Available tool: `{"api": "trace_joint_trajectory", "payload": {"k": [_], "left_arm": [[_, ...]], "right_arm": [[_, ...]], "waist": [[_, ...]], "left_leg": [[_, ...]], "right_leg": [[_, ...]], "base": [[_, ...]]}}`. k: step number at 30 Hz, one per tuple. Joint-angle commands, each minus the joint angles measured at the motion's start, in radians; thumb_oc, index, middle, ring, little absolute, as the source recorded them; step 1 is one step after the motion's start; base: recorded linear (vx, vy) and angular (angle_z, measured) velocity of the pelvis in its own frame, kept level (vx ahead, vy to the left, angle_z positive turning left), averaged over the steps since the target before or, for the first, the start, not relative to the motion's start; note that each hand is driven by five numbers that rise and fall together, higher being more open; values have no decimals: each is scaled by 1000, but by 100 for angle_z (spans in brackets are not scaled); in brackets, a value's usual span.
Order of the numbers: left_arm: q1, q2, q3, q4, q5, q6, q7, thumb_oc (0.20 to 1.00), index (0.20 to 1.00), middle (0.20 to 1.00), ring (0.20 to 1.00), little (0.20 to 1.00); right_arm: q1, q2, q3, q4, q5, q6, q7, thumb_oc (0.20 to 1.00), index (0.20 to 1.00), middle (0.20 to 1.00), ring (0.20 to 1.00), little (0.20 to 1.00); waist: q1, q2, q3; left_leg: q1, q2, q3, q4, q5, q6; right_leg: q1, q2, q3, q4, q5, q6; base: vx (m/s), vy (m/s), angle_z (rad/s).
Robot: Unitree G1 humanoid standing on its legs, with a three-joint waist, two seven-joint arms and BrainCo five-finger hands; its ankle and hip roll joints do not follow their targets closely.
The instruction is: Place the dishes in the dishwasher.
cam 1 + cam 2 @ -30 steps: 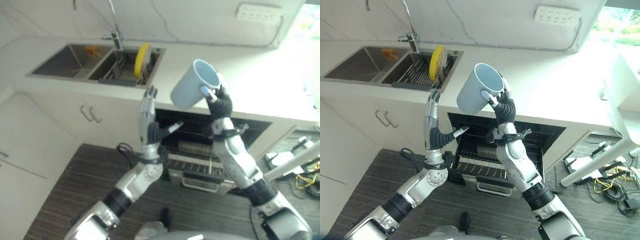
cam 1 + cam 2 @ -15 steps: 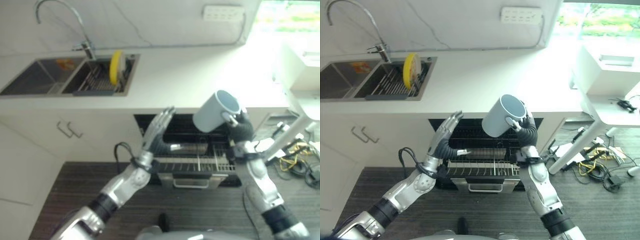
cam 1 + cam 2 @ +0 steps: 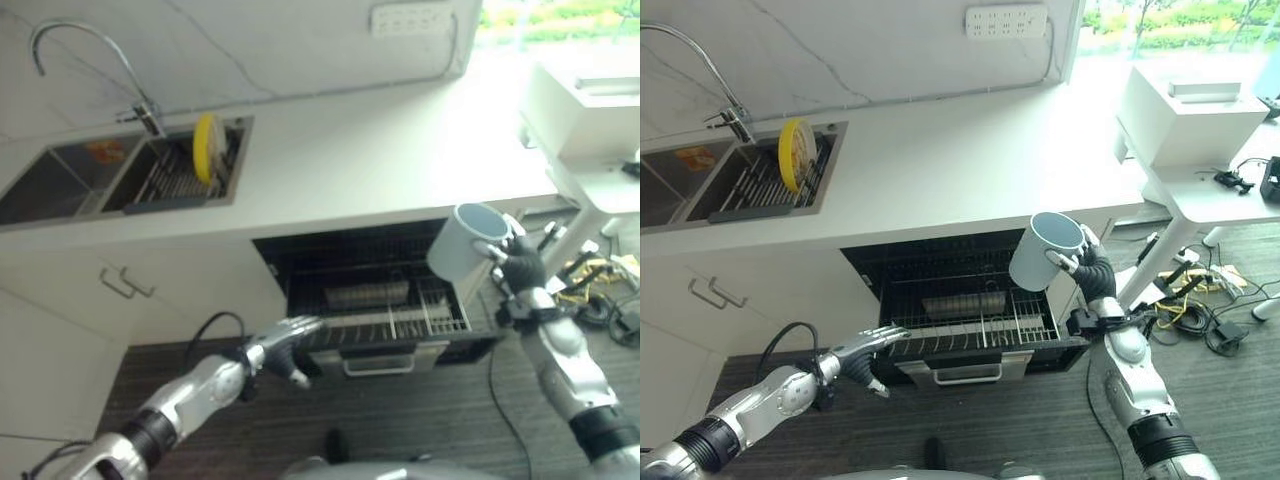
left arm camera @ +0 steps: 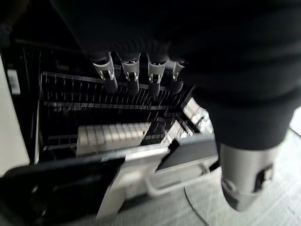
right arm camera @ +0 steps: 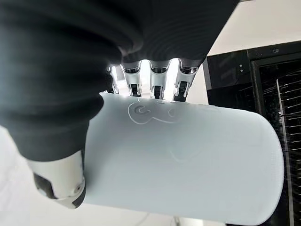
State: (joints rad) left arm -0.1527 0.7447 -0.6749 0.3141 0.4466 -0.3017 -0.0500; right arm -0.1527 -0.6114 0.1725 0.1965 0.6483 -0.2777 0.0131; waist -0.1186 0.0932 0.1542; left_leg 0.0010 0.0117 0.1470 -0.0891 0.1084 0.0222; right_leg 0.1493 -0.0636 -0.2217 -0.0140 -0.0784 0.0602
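Holding one pale blue cup, the right robot hand has its fingers curled round the cup wall, raised above the right end of the pulled-out dishwasher rack. One yellow plate stands upright in the sink rack at the left end of the bench. The left robot hand hovers with straight, released fingers just beside the rack's front left corner, grasping nothing. No legible writing is visible on the cup.
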Motion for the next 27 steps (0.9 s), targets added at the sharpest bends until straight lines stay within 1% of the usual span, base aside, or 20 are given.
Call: {"api": "trace_joint_trajectory", "payload": {"k": [1, 2, 3, 4, 5, 6, 10, 13, 15, 17, 20, 21, 23, 24, 26, 27], "left_arm": [[-100, 16, 26, -48, -161, 39, -64, 1000, 1000, 1000, 1000, 1000], [-104, 18, 29, -54, -216, 59, -94, 1000, 1000, 1000, 1000, 1000], [-107, 13, 32, -54, -229, 64, -118, 1000, 1000, 1000, 1000, 1000], [-82, 13, 27, -73, -217, 53, -184, 1000, 1000, 1000, 1000, 1000], [-75, 14, 28, -76, -218, 55, -192, 1000, 1000, 1000, 1000, 1000], [-48, 17, 33, -97, -209, 60, -204, 1000, 1000, 1000, 1000, 1000], [2, 32, 43, -127, -206, 87, -197, 1000, 1000, 1000, 1000, 1000], [7, 44, 46, -124, -196, 82, -164, 1000, 1000, 1000, 1000, 1000], [2, 53, 46, -116, -183, 68, -142, 1000, 1000, 1000, 1000, 1000], [-4, 58, 51, -104, -167, 45, -138, 1000, 1000, 1000, 1000, 1000], [2, 63, 55, -86, -122, -5, -100, 1000, 1000, 1000, 1000, 1000], [5, 65, 56, -87, -109, -12, -89, 1000, 1000, 1000, 1000, 1000], [9, 70, 55, -81, -78, -23, -44, 1000, 1000, 1000, 1000, 1000], [18, 68, 59, -73, -24, -34, 33, 1000, 1000, 1000, 1000, 1000], [31, 61, 73, -68, 1, -27, 116, 1000, 1000, 1000, 1000, 1000], [33, 58, 78, -69, 12, -27, 137, 1000, 1000, 1000, 1000, 1000]], "right_arm": [[-133, -13, -23, -11, 4, 13, 28, 200, 200, 200, 200, 200], [-144, -21, -19, -2, 1, 17, 24, 200, 200, 200, 200, 200], [-158, -28, -18, 8, -1, 20, 24, 200, 200, 200, 200, 200], [-179, -45, -27, 43, -22, 47, 33, 200, 200, 200, 200, 200], [-178, -47, -27, 47, -23, 50, 32, 200, 200, 200, 200, 200], [-165, -51, -31, 57, -33, 51, 28, 200, 200, 200, 200, 200], [-140, -57, -34, 98, -65, 60, 24, 200, 200, 200, 200, 200], [-149, -62, -40, 168, -82, 44, 45, 200, 200, 200, 200, 200], [-165, -65, -43, 212, -87, 46, 52, 200, 200, 200, 200, 200], [-175, -65, -44, 246, -88, 37, 53, 200, 200, 200, 200, 200], [-185, -56, -43, 304, -99, 17, 52, 200, 200, 200, 200, 200], [-185, -54, -45, 310, -101, 15, 50, 200, 200, 200, 200, 200], [-184, -49, -49, 333, -105, 4, 49, 200, 200, 200, 200, 200], [-188, -42, -50, 358, -109, -2, 45, 200, 200, 200, 200, 200], [-181, -38, -52, 370, -110, -6, 42, 200, 200, 200, 200, 200], [-176, -36, -55, 374, -110, -10, 42, 200, 200, 200, 200, 200]], "waist": [[36, -17, 59], [39, -13, 70], [40, -9, 79], [40, 15, 98], [41, 18, 98], [43, 28, 97], [52, 46, 90], [59, 58, 97], [64, 63, 106], [70, 64, 114], [79, 68, 120], [81, 68, 121], [85, 67, 123], [91, 65, 124], [96, 61, 123], [97, 60, 123]], "left_leg": [[64, 117, 9, 105, -147, -94], [56, 117, 4, 113, -145, -95], [50, 118, 2, 118, -145, -95], [47, 114, -9, 119, -140, -98], [49, 113, -10, 117, -139, -98], [56, 110, -14, 110, -136, -99], [67, 97, -22, 92, -130, -99], [59, 88, -26, 87, -127, -97], [50, 81, -31, 86, -123, -95], [46, 78, -35, 82, -122, -93], [45, 73, -39, 78, -120, -92], [44, 72, -41, 78, -120, -91], [40, 70, -48, 82, -122, -90], [38, 68, -54, 86, -125, -90], [40, 69, -57, 87, -125, -89], [40, 70, -57, 87, -126, -89]], "right_leg": [[-94, -111, 21, 94, -22, 81], [-101, -112, 23, 102, -23, 80], [-108, -113, 24, 110, -26, 78], [-112, -114, 29, 121, -34, 75], [-110, -114, 29, 121, -35, 75], [-103, -117, 27, 118, -36, 77], [-91, -129, 16, 116, -38, 82], [-98, -136, 12, 124, -42, 85], [-105, -139, 11, 133, -45, 85], [-109, -140, 7, 135, -45, 85], [-105, -142, 2, 131, -43, 85], [-106, -142, 3, 132, -43, 86], [-108, -141, 3, 137, -46, 84], [-107, -138, 4, 139, -49, 82], [-103, -135, 4, 138, -51, 79], [-101, -134, 4, 137, -52, 78]], "base": [[-92, -13, 8], [-111, -9, 4], [-91, 49, 9], [-41, 60, 11], [33, 82, 14], [58, 34, 9], [86, 46, 10], [-5, 43, 15], [-66, 26, 6], [-77, 0, 3], [-24, 9, 11], [-36, -3, 6], [-10, -4, 2], [0, 0, 0], [31, -33, 4], [40, -38, 4]]}}
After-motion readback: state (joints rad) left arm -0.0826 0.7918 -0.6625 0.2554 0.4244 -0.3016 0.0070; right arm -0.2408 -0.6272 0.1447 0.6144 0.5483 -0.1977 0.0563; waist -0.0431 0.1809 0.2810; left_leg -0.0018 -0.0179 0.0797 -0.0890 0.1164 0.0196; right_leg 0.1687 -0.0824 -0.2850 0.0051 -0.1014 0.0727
